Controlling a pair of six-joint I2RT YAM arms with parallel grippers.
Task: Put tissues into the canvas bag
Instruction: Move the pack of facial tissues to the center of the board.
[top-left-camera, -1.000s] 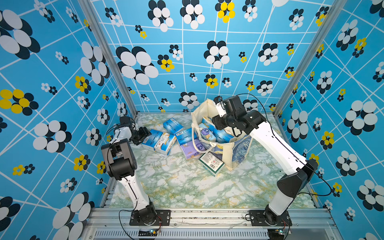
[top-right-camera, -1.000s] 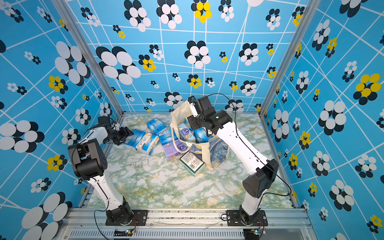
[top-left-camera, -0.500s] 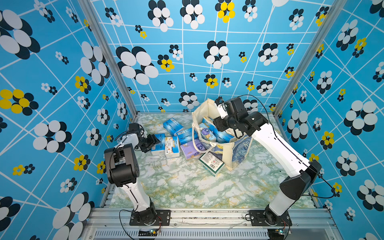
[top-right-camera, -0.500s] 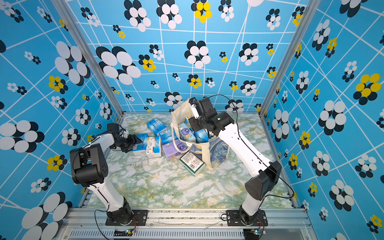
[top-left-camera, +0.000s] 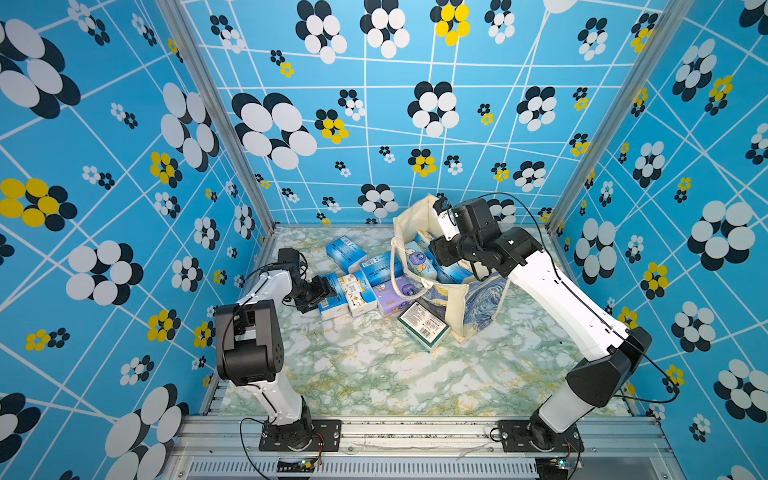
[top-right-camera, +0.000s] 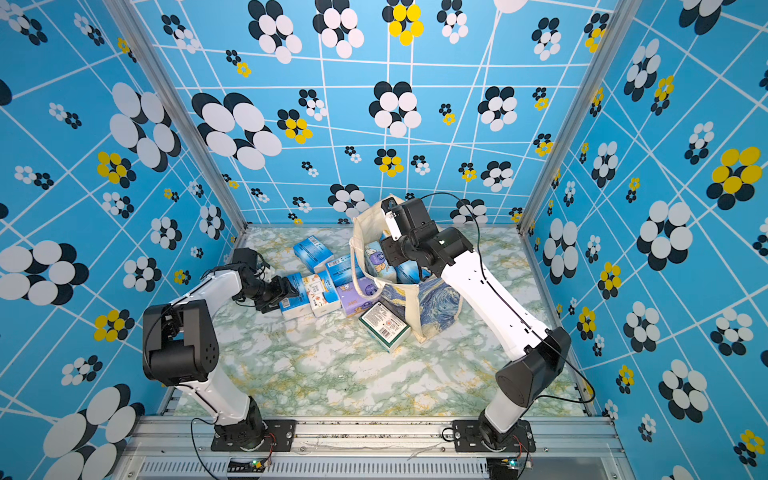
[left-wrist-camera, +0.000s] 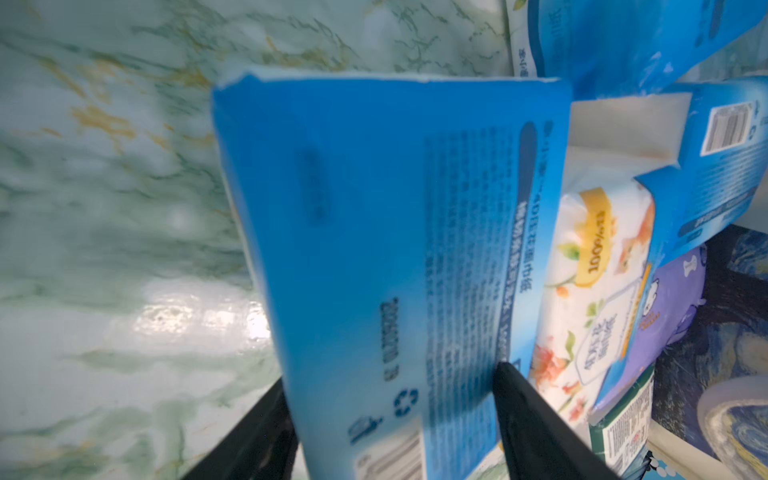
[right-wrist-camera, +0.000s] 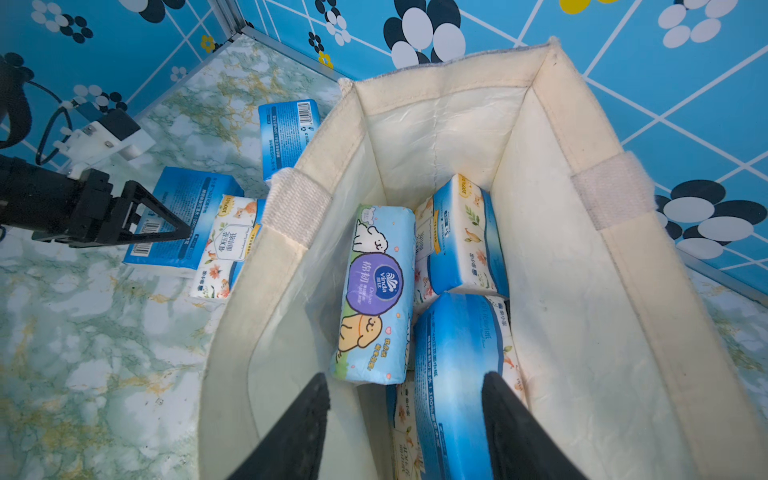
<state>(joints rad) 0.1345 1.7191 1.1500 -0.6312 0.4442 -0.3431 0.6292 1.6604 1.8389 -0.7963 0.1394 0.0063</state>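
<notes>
The cream canvas bag (top-left-camera: 478, 300) (top-right-camera: 436, 305) stands open at the back right, blue swirl print on its side. Inside lie several tissues, among them a light-blue pack with a purple circle (right-wrist-camera: 376, 291) and a blue pack (right-wrist-camera: 457, 374). My right gripper (right-wrist-camera: 405, 380) hangs open in the bag's mouth (right-wrist-camera: 449, 70), nothing between its fingers. More tissues lie left of the bag: a blue pack (left-wrist-camera: 374, 232) (top-left-camera: 331, 306) with my left gripper (left-wrist-camera: 395, 374) (top-left-camera: 330, 289) shut on its end, a white orange-print pack (top-left-camera: 357, 293), a lilac pack (top-left-camera: 392, 297) and a green-white pack (top-left-camera: 422, 326).
Two more blue packs (top-left-camera: 345, 253) (top-left-camera: 380, 266) lie behind the cluster. One loop handle (top-left-camera: 395, 270) droops over the lilac pack. Blue patterned walls close in the marble table (top-left-camera: 374, 374) on three sides. My right forearm (top-left-camera: 557, 291) slants across the bag's right side.
My left gripper has slid right along the table with the blue pack, up against the white orange-print pack. The right gripper has shifted only slightly over the bag.
</notes>
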